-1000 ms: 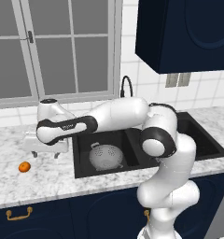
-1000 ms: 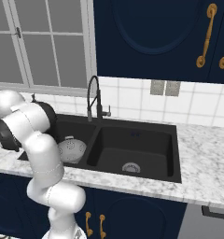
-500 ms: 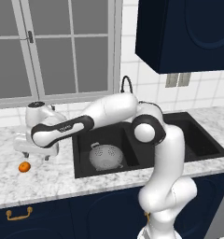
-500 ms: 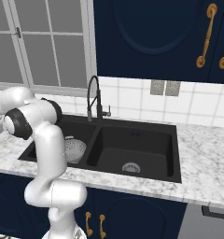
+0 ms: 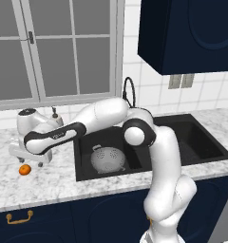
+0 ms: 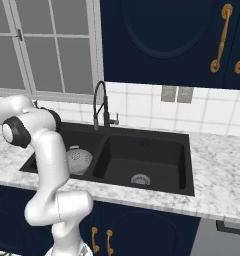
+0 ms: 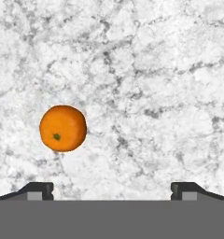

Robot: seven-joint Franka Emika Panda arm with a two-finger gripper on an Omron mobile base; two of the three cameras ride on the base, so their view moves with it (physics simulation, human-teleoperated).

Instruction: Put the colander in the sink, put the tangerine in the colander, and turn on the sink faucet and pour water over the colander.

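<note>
White and long, the arm stretched left across the sink (image 5: 201, 142) with its claw (image 5: 33, 163) pointed down, jaws wide apart and empty, just above the tangerine (image 5: 24, 170) on the marble worktop (image 5: 49, 182); the colander (image 5: 108, 158) sat in the left basin.

Tangerine (image 7: 63, 128) rests on marble counter (image 7: 151, 84), jaws spread wide
</note>
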